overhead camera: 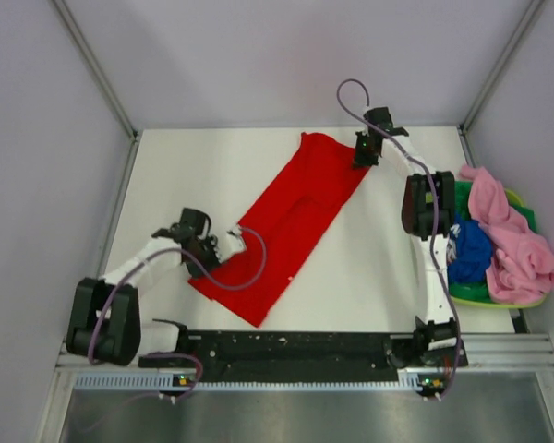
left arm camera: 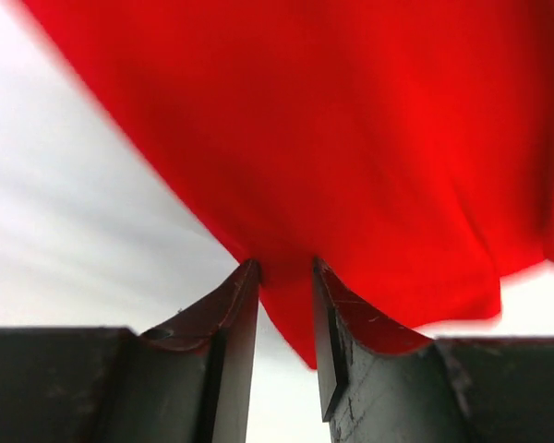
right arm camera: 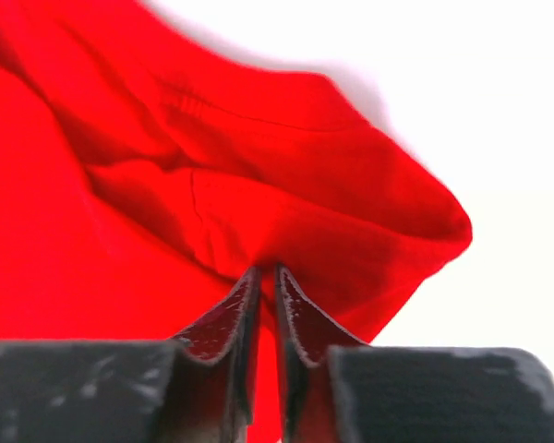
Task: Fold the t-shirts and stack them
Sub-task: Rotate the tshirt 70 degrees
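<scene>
The red t-shirt (overhead camera: 291, 217) lies stretched in a long diagonal band across the table, plain side up, with no print showing. My left gripper (overhead camera: 214, 251) is at its near-left end and my right gripper (overhead camera: 362, 159) at its far-right end. In the left wrist view the left gripper (left arm camera: 284, 268) holds its tips apart over the edge of the red cloth (left arm camera: 351, 138). In the right wrist view the right gripper (right arm camera: 268, 272) is nearly closed on a bunched edge of the red cloth (right arm camera: 166, 185). A pink t-shirt (overhead camera: 512, 240) and a blue t-shirt (overhead camera: 469, 251) lie crumpled in the basket.
The round lime-green basket (overhead camera: 485, 293) sits at the table's right edge, beside the right arm. Grey walls enclose the table on the left, back and right. The black rail with the arm bases runs along the near edge.
</scene>
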You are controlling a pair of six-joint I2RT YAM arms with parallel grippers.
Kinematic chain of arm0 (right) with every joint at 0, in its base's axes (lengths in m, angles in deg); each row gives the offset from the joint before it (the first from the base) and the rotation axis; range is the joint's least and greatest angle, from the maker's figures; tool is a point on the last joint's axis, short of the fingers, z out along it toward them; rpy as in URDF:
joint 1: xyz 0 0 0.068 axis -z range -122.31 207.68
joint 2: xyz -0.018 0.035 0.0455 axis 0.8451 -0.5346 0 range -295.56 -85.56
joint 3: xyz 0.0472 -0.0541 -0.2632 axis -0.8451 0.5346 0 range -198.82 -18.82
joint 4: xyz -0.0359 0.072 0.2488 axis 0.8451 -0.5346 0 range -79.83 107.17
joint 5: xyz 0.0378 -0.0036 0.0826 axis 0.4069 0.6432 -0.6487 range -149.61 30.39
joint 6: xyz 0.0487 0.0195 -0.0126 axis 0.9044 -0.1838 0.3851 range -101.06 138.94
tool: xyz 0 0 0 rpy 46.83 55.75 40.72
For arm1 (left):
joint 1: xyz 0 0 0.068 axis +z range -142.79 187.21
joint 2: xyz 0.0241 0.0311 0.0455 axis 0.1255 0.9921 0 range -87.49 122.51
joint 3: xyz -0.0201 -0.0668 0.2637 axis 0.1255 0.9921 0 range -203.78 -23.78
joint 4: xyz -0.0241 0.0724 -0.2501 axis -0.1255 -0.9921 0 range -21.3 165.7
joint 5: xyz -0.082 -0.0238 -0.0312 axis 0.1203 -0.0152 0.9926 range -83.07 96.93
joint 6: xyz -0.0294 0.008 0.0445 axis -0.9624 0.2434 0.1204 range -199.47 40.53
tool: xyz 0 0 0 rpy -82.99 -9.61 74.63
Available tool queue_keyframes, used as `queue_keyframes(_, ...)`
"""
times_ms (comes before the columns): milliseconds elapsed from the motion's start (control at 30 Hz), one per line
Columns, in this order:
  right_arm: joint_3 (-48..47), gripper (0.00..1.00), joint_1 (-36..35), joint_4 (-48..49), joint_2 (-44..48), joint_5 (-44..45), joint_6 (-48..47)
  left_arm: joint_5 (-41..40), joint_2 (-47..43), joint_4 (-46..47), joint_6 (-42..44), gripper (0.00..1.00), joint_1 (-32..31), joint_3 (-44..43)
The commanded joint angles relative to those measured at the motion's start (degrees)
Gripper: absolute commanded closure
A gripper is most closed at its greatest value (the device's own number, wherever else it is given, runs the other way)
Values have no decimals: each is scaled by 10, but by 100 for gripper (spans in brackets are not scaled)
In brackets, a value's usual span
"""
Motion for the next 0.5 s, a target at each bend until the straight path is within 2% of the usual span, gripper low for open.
queue_keyframes(0,-220,84,9,77,-121,-73,4,128,-81,-100,-23,65,-156,12)
queue_keyframes(33,-220,82,10,112,-113,-81,6,165,-90,-113,-33,64,-182,-3)
queue_keyframes(100,-202,78,9,151,-75,-101,-14,230,-98,-151,-31,63,-196,-45)
queue_keyframes(200,-140,63,9,161,20,-143,-75,243,-111,-191,-13,60,-195,-77)
queue_keyframes(333,77,42,-5,206,197,-236,-174,217,-96,-180,7,57,-195,-91)
queue_keyframes(467,343,37,-47,318,391,-332,-285,212,-62,-136,37,51,-195,-88)
